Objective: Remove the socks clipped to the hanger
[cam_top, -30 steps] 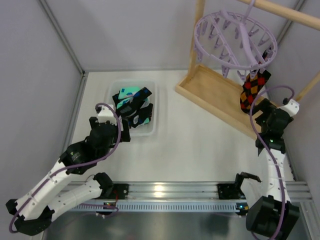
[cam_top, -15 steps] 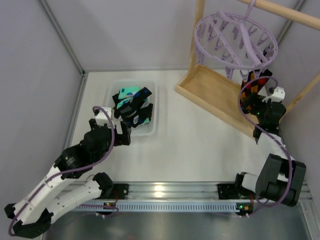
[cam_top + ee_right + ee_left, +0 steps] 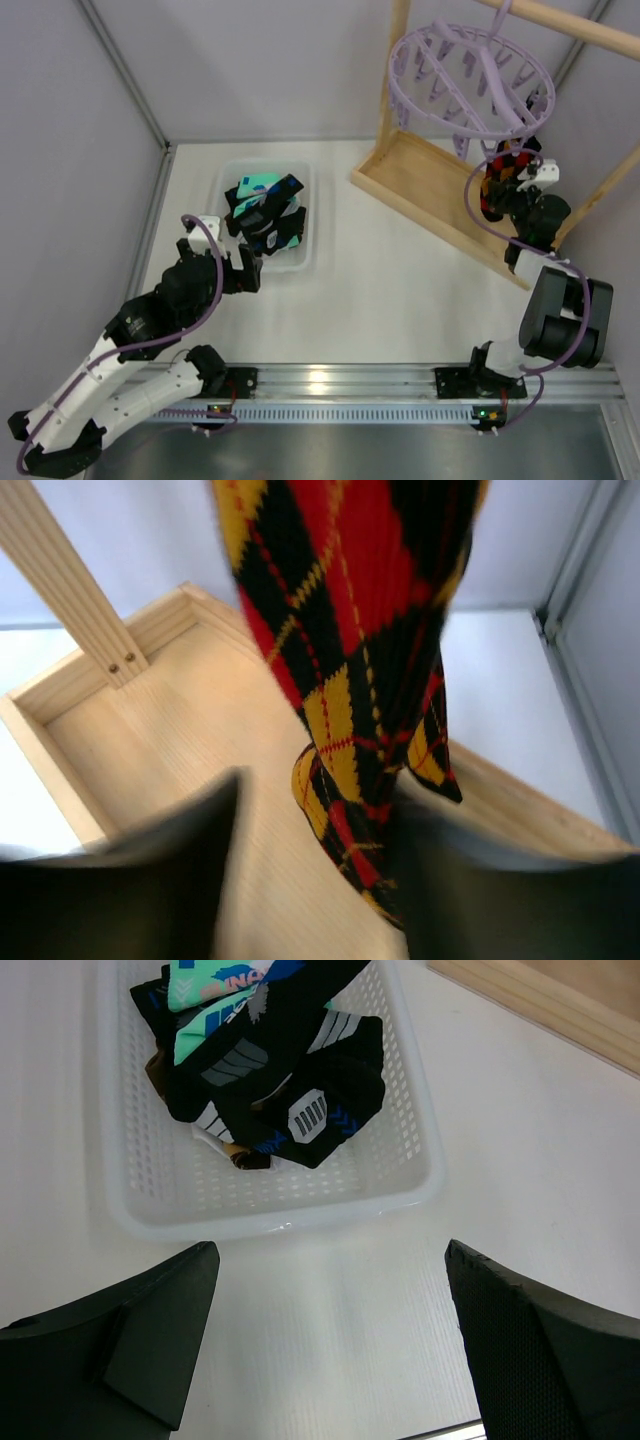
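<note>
Socks [image 3: 270,1070] of several patterns are lying in a heap inside the white basket [image 3: 270,1222], so the larger part of the task is being judged as done. On the lavender hanger [image 3: 482,62] only one piece is being seen: the diamond sock [image 3: 360,600], black with red and yellow, which is hanging down over the wooden tray [image 3: 150,730]. The other pegs are looking bare in the top view, though the peg that is keeping this sock cannot be made out clearly. The right gripper [image 3: 318,810] is being held low around the diamond sock, with one finger on each side of its lower part. The fingers are apart and, as far as the blurred wrist picture allows, nothing is being clamped yet; whether one finger is touching the cloth cannot be told. The left gripper [image 3: 330,1350] is being held over the table [image 3: 330,1280] just beside the near wall of the basket, spread wide, with nothing between its fingers. What is left, by judgement, is this one sock: it is waiting to be gripped, pulled free from its peg and brought to the basket.
</note>
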Motion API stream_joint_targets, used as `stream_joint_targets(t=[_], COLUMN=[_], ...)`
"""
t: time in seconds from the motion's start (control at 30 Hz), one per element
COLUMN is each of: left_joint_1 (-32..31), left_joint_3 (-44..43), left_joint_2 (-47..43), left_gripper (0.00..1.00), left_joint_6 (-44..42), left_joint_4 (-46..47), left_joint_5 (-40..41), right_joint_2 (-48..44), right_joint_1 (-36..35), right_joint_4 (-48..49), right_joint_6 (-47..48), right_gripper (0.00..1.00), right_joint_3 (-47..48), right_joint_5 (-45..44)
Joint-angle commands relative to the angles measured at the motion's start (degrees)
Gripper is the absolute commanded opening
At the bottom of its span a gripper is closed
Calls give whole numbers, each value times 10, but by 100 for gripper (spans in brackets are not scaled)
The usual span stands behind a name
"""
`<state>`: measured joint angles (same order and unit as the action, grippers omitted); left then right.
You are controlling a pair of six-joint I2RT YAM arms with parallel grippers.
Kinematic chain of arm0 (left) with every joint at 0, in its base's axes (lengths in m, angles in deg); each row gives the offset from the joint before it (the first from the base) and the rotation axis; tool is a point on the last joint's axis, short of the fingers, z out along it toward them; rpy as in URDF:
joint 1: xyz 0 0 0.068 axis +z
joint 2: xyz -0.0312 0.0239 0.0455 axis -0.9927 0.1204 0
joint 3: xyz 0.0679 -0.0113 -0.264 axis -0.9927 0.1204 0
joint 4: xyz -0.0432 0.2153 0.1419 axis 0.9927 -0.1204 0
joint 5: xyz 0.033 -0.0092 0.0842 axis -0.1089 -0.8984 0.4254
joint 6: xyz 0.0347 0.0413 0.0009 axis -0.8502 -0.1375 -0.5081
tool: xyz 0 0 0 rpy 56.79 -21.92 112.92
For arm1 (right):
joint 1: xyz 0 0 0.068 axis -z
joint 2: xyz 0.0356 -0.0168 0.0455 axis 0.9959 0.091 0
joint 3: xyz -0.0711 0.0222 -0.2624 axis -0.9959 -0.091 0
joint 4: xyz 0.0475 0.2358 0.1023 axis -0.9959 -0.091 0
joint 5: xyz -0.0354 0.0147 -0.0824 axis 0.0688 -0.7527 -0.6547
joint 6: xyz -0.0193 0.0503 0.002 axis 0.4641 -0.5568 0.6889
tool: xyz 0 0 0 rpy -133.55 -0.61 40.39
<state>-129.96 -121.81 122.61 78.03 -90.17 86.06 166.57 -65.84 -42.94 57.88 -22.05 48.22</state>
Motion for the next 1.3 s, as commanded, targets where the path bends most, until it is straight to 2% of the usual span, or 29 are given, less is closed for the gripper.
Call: stream_joint_targets(t=[0.0,0.1,0.17,0.2,0.37,0.4,0.57,0.77,0.8,0.9,1.0,1.03,1.13,1.17,1.27], left_joint_1=[-1,-1,-1,0,1,1,1,0,0,-3,-43,-72,-102,-103,-106], left_joint_3=[5,5,5,4,-10,-25,-87,-198,-219,-308,-405,-435,-536,-588,-664], left_joint_2=[6,7,11,12,28,31,59,142,175,256,342,363,444,462,530], left_gripper=[98,98,98,98,98,98,98,98,98,98,98,98,98,98,98], left_joint_6=[-5,-6,-6,-6,-5,-2,41,45,46,34,8,-11,-39,-47,-84], left_joint_4=[33,33,33,33,32,32,34,34,35,34,33,32,33,33,34], left_joint_5=[-3,0,4,5,5,-9,-66,-80,-87,-108,-56,-39,-14,-12,-16], right_joint_2=[8,7,0,-4,-77,-93,-197,-283,-287,-286,-257,-237,-206,-186,-149], right_joint_1=[7,6,2,0,-44,-59,-205,-375,-420,-498,-574,-590,-651,-665,-705], right_joint_4=[117,138,153,164,167,160,81,1,-3,-33,-34,-33,-25,-18,-5], right_joint_6=[-9,-26,-35,-39,-42,-35,23,46,49,53,91,98,130,137,157], right_gripper=[31,11,6,0,0,0,0,0,0,0,0,0,0,0,0], right_joint_3=[18,12,-2,-8,-68,-78,-127,-148,-148,-126,-96,-79,-42,-33,-3], right_joint_5=[57,62,59,49,-20,-70,-207,-388,-433,-514,-597,-614,-686,-703,-737])
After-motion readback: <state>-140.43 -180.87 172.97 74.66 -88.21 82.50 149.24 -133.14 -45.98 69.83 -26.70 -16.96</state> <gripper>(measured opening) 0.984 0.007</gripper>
